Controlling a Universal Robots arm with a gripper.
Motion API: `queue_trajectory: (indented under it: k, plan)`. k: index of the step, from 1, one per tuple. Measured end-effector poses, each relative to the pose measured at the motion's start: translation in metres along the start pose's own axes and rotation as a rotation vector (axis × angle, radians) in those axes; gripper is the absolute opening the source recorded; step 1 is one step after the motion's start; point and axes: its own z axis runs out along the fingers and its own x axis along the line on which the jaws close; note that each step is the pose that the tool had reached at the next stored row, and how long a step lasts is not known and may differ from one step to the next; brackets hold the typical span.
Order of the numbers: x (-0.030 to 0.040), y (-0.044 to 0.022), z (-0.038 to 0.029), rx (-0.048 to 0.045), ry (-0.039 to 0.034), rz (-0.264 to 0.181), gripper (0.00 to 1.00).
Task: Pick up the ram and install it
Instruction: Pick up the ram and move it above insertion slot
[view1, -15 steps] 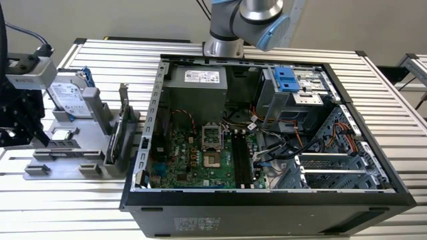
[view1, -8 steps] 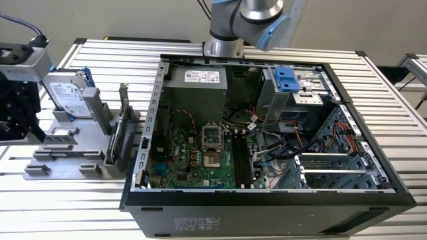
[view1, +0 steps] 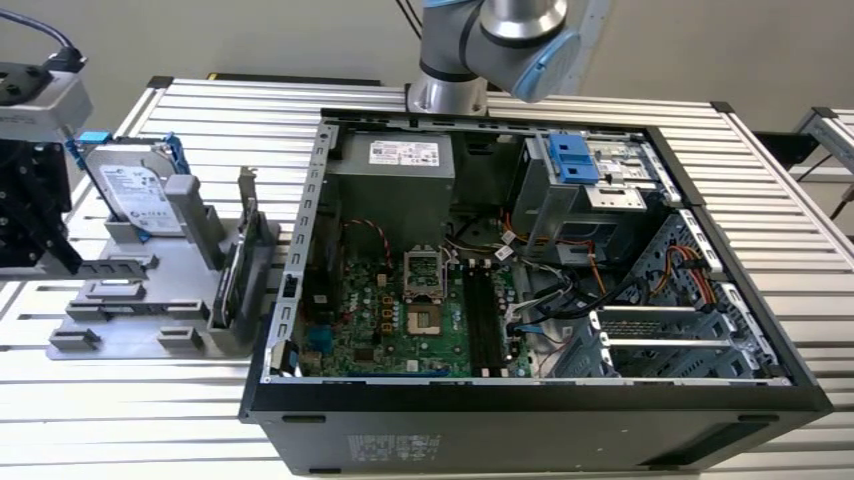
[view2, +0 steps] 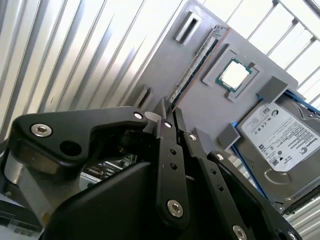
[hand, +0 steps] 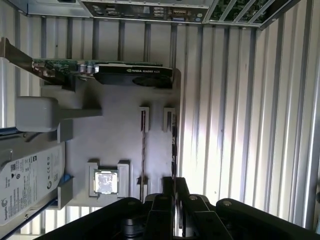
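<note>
The ram (view2: 196, 67) stands on edge in the grip of the end effector (view2: 170, 110), which is pressed shut on it and hangs over the tray.

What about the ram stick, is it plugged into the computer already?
No, in the second wrist view the ram is held in the claw above the gray holder tray, beside the square silver chip.

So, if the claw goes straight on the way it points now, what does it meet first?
Most likely the grey holder tray, with the ram it holds.
</note>
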Motion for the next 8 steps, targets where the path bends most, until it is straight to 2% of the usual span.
queue_trajectory:
  k: [8]
  plan:
    - [-0.0001, 0.0034, -0.0093, -0.0001, -0.0018, 0.0, 0.0]
